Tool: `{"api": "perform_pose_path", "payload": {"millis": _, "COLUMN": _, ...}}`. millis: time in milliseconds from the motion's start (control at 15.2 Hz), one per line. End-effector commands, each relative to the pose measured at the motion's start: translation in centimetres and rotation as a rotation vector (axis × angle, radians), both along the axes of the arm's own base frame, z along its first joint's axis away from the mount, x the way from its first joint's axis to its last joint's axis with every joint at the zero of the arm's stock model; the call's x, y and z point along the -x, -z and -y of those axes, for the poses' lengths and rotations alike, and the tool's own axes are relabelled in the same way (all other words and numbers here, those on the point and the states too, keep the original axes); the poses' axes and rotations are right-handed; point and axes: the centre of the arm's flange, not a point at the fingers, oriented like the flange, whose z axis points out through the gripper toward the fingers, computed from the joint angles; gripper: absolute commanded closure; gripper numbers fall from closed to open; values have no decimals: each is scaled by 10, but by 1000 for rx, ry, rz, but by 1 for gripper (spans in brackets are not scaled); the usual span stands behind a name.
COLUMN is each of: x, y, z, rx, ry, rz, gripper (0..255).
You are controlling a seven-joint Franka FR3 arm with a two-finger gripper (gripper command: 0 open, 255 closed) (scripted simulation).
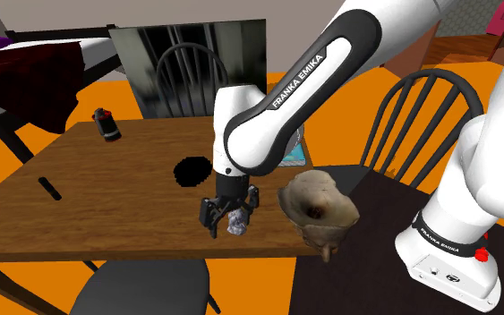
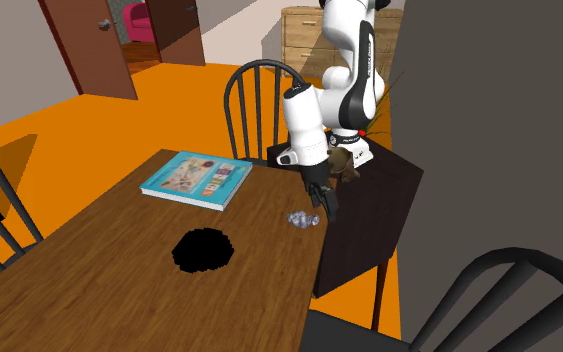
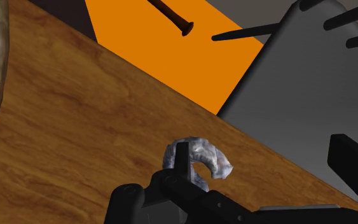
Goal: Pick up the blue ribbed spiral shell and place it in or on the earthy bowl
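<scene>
White FRANKA EMIKA arm [image 1: 366,45] at shell [image 1: 237,221]

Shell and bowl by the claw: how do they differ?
The shell is tiny; the bowl is far larger. The shell is pale bluish grey, the bowl mottled brown. The shell lies between the open claw's fingers; the bowl sits off to one side, untouched. Both look rough.

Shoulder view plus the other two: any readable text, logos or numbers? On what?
"FRANKA EMIKA": white letters along the black stripe on the forearm of the arm, shoulder view.
White lettering on the black band round the arm's base: "FRANKA EMIKA".
Print on the cover of the book, second exterior view: too small to read.
No other text or numbers are readable.
</scene>
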Motion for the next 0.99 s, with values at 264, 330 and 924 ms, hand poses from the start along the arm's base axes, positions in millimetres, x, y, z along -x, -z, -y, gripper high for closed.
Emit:
{"api": "perform_pose_path", "payload": {"millis": 264, "x": 0, "y": 1, "z": 0, "rx": 0, "ry": 0, "rz": 0, "gripper": 0}}
{"api": "perform_pose_path", "payload": {"millis": 330, "x": 0, "y": 1, "z": 0, "rx": 0, "ry": 0, "rz": 0, "gripper": 0}}
{"api": "perform_pose_path", "payload": {"millis": 924, "x": 0, "y": 1, "z": 0, "rx": 0, "ry": 0, "rz": 0, "gripper": 255}}
